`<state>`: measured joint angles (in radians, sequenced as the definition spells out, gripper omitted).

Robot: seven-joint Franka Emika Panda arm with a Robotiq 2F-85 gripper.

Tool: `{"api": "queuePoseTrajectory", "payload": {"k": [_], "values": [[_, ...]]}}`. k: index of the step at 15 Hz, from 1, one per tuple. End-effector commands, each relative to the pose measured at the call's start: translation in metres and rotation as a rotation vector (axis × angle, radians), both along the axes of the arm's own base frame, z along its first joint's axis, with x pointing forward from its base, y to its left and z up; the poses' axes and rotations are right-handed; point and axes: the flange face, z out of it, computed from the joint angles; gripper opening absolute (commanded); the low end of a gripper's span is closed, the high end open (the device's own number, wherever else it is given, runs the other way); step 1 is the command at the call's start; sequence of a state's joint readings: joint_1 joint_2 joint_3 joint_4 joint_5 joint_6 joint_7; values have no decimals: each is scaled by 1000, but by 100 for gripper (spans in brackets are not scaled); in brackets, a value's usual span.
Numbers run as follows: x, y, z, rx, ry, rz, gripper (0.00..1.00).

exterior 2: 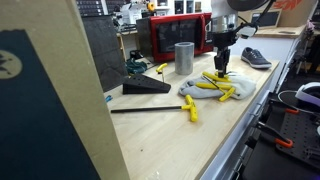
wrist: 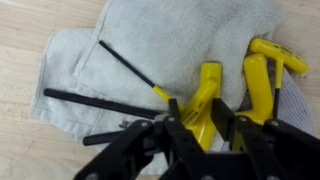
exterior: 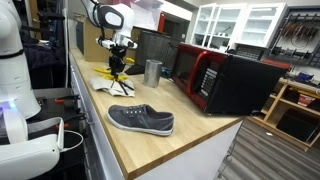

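— While we are looking down through the wrist view, where are we finding the yellow handle [wrist: 208, 85] against the gripper [wrist: 200, 128]?
— We are seeing it lying on the grey towel [wrist: 150, 40], passing between the black fingers [wrist: 232, 125], which are standing close on either side. Whether they are pressing it, we cannot tell.
— Which way is it pointing?
— Its long axis is running up and down that view, leaning slightly rightward at the top. Left of it, thin black shafts [wrist: 125, 62] are reaching leftward; right of it, more yellow handles [wrist: 262, 75] are lying.
— And around it?
— In an exterior view we are seeing a wooden counter [exterior: 200, 128] carrying a grey shoe [exterior: 141, 119], a metal cup [exterior: 152, 71] and a red-fronted microwave [exterior: 205, 72], in a workshop room.
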<state>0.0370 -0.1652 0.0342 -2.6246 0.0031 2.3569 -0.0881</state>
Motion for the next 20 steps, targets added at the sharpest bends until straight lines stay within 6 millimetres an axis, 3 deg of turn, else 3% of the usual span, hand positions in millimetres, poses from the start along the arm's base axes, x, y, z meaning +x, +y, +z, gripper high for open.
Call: {"api": "queuePoseTrajectory", "payload": {"k": [1, 2, 11, 15, 20], "values": [[2, 16, -4, -15, -10, 7, 9], [2, 16, -2, -17, -13, 8, 3], [-9, 10, 9, -18, -20, 12, 5], [-16, 4, 26, -22, -45, 3, 5], [-18, -3, 60, 3, -112, -27, 5]]}}
